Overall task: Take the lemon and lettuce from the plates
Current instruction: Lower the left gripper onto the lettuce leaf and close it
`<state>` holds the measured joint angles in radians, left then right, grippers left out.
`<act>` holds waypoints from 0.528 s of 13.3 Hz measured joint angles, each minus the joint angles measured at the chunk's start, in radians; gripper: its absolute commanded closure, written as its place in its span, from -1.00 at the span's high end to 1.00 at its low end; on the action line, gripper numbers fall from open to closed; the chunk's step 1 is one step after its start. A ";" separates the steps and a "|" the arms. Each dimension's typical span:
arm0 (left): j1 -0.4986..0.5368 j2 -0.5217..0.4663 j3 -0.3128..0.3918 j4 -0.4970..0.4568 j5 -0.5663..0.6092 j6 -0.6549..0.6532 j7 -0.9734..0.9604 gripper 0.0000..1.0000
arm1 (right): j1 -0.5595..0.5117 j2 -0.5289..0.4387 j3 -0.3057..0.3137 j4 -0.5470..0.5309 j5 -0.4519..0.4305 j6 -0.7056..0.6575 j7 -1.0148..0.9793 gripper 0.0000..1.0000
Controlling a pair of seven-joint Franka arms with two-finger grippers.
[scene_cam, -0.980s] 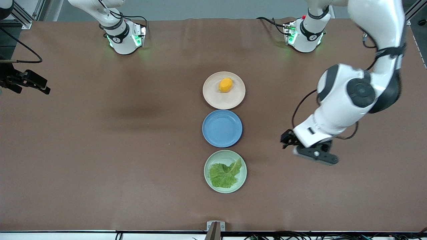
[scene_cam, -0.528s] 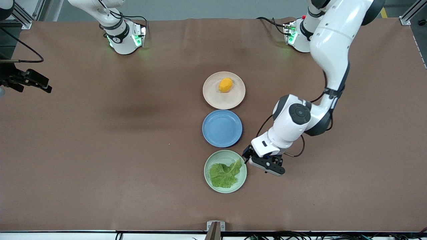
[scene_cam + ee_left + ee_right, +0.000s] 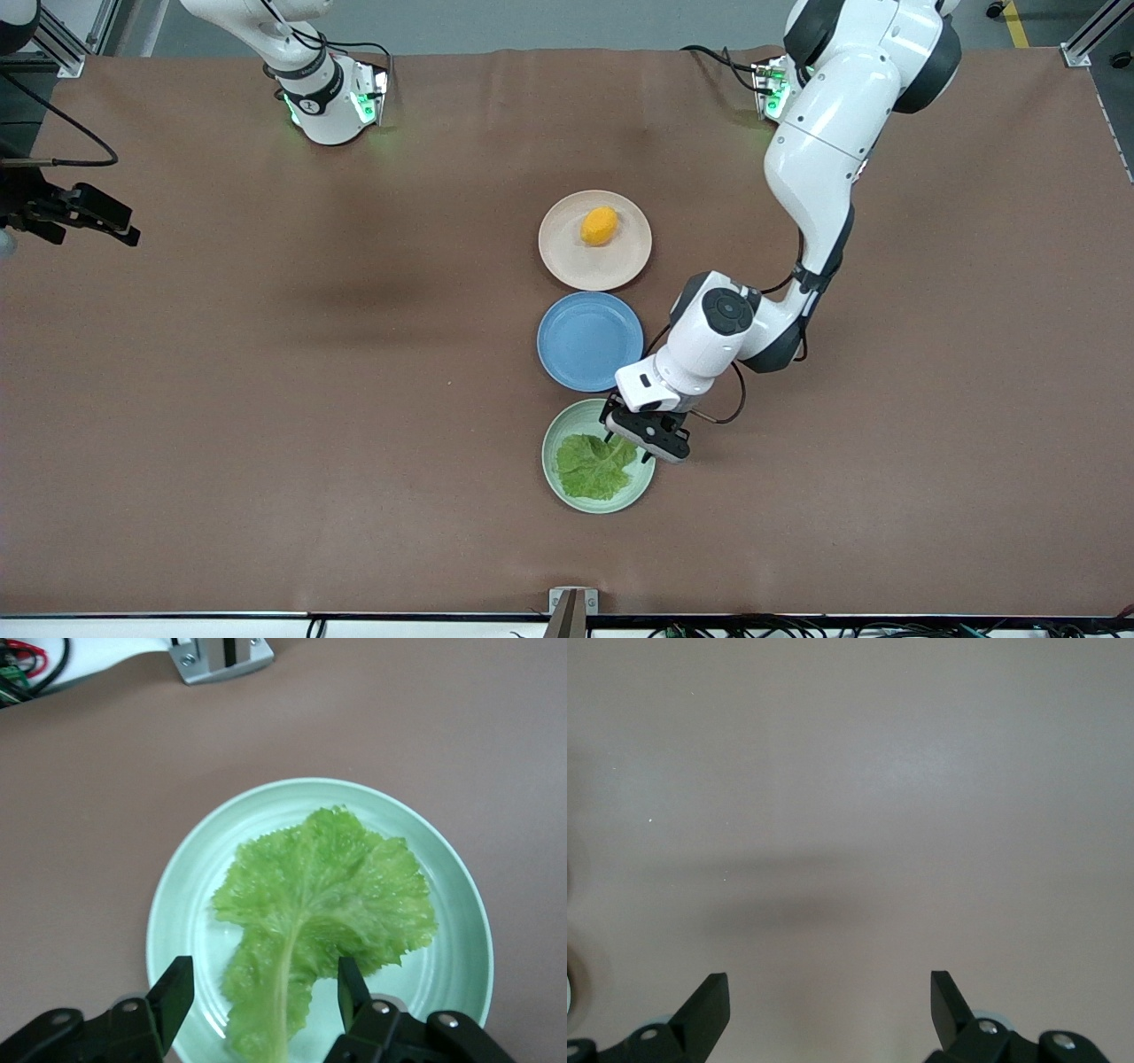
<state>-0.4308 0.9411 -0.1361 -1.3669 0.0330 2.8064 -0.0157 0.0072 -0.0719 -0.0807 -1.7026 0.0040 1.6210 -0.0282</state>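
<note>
Lettuce (image 3: 321, 912) flat in the mint green plate (image 3: 555, 483), nearest the front camera of three plates in a row; lemon (image 3: 599, 226) on the beige-pink plate (image 3: 567, 261), farthest, with a blue plate (image 3: 576, 341) between. Left pincer (image 3: 266, 992) spread wide over the leaf's stem end, pale rib between the fingers (image 3: 177, 988), not yet touching. Likely risks: pinching only a thin frill and tearing it, scraping or dragging the shallow plate if too low, or clenching on air if too high. Left arm bent sharply at the elbow, wrist angled down over the plate's edge. Right pincer (image 3: 830, 997) spread wide too, waiting over bare tabletop (image 3: 266, 399) at the right arm's end.
</note>
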 measured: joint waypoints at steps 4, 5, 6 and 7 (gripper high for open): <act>-0.056 0.026 0.052 0.014 0.000 0.003 0.000 0.11 | 0.001 0.000 0.004 0.000 0.001 0.000 0.000 1.00; -0.057 0.031 0.053 0.017 0.000 0.003 0.000 0.07 | 0.001 0.000 0.004 0.000 0.001 0.000 0.000 1.00; -0.060 0.035 0.053 0.019 0.000 0.003 0.001 -0.01 | 0.001 0.000 0.005 0.000 0.001 0.000 0.000 1.00; -0.064 0.038 0.058 0.019 0.000 0.003 0.001 -0.07 | 0.002 0.000 0.005 0.000 0.002 0.000 0.000 1.00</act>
<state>-0.4948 0.9795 -0.0784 -1.3479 0.0330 2.8097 -0.0145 0.0090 -0.0719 -0.0757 -1.7026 0.0062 1.6210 -0.0285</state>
